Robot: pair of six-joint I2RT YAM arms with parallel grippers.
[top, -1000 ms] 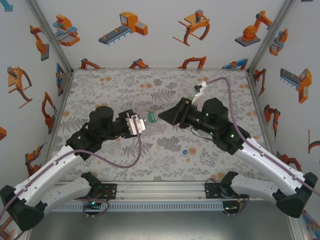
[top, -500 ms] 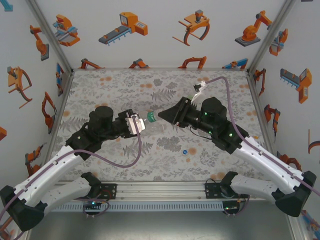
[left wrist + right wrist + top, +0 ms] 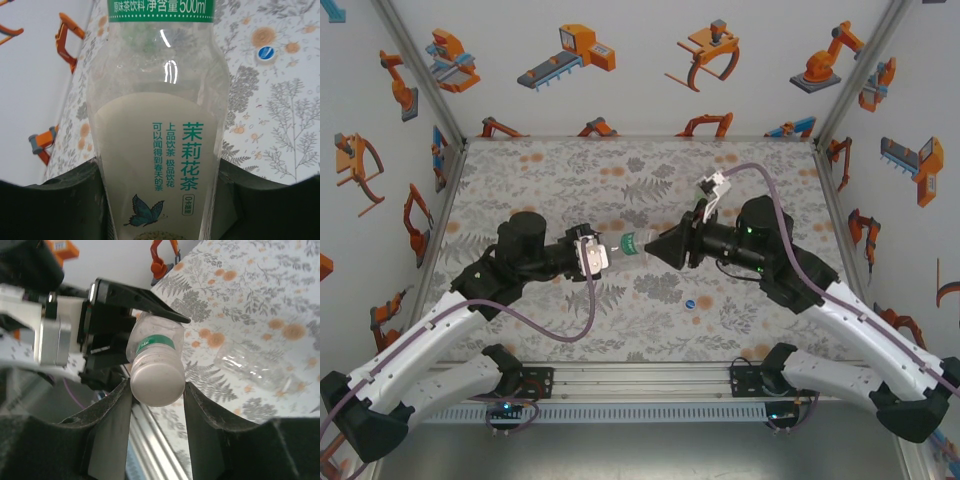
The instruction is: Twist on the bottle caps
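Two arms meet over the middle of the worktop in the top view. The left gripper is clenched on the held bottle, which hangs level in the air, neck toward the right arm. The right gripper is nosed onto that neck. My read: one arm braces the body so the other can twist the cap against it. One blue cap lies loose on the worktop, nearer the near edge and just right of centre.

Left wrist view: its fingers pinch the lower body of the held bottle on both sides. It is colourless with a green-printed label. The grip sits low on the body and leaves the neck free. The blue cap shows on the worktop beyond.

Right wrist view: one white cap sits on the held bottle's neck, with the right fingers pressed against either side of it. I take that as grasping the cap, lined up with the neck for turning. How far it is threaded on I can't tell. A second bottle, colourless, lies on its side on the worktop behind.

Count as seen: 2 bottles and 2 caps, one white and one blue.
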